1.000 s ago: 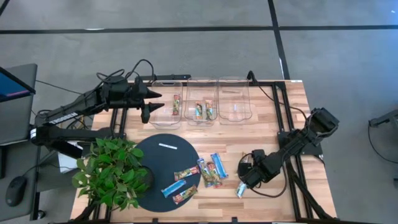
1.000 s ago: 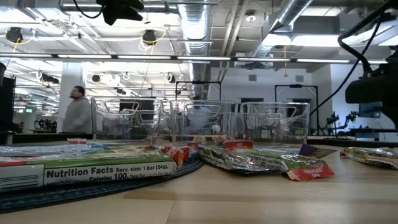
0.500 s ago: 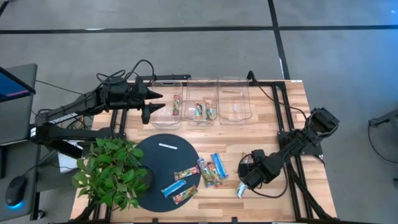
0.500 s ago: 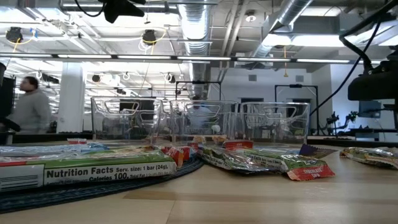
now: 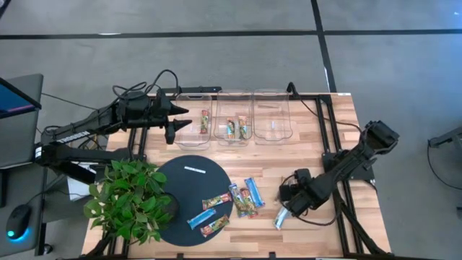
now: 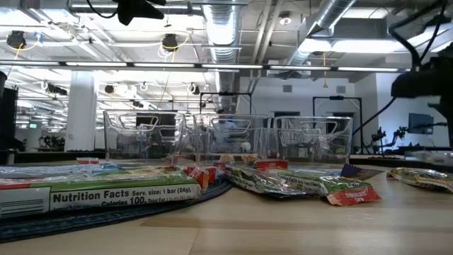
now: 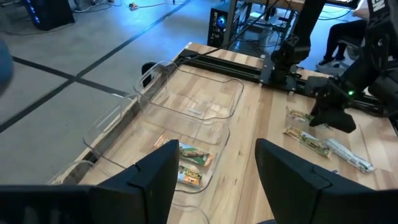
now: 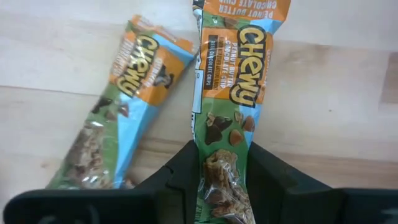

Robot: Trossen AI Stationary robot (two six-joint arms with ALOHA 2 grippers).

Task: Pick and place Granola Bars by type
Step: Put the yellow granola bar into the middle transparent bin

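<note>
My right gripper [image 5: 284, 210] is low over the table's near right part, shut on a green, orange and blue granola bar [image 8: 231, 93]. A second bar of the same kind [image 8: 118, 112] lies flat on the wood beside it. More bars lie near the front middle [image 5: 245, 198] and on the round black mat [image 5: 180, 189]. My left gripper [image 5: 175, 124] hangs open above the left clear bin [image 5: 189, 97], with nothing between its fingers [image 7: 155, 180]. My right gripper pinches the bar between its two fingers, one on each long edge, near the bar's end closest to the wrist [image 8: 221, 168]. The fingers slant down from the table's right side. The rest of the bar reaches out ahead of them over the wood; whether it is clear of the table I cannot tell.
Three clear bins stand in a row at the far edge: the left one holds one bar [image 5: 205, 123], the middle one [image 5: 234, 101] holds a few, the right one [image 5: 272, 132] a pale strip. A potted plant [image 5: 130, 198] stands at the near left. A white strip [image 5: 195, 170] lies on the mat.
My right arm has risen a little and shifted slightly toward the table's right edge, its gripper staying at the bar. A person in the room beyond the table has walked out of the low view.
</note>
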